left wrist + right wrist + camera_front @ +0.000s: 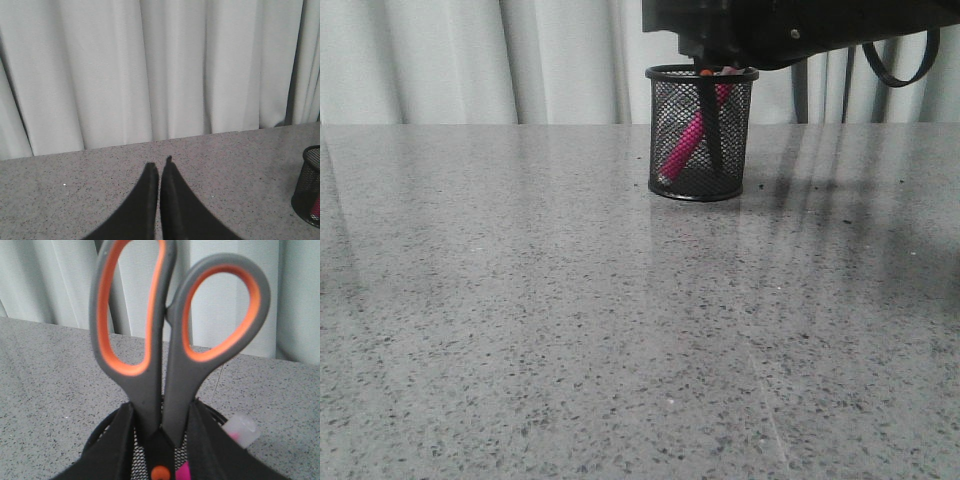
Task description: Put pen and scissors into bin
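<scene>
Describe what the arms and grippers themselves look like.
The left gripper has two matte black fingers that taper to narrow tips, with no markings visible. The right gripper has the same plain black fingers. In the front view its arm is a dark, boxy body with a looping black cable behind it.

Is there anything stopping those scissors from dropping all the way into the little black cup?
Only the right gripper's hold stops them. The scissors already stand blades-down inside the bin, beside the pen, with the right gripper closed around them.

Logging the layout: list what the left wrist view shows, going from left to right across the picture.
Bare table → left gripper, jaws together → bin at the right edge, with the pen showing pink through its mesh.
</scene>
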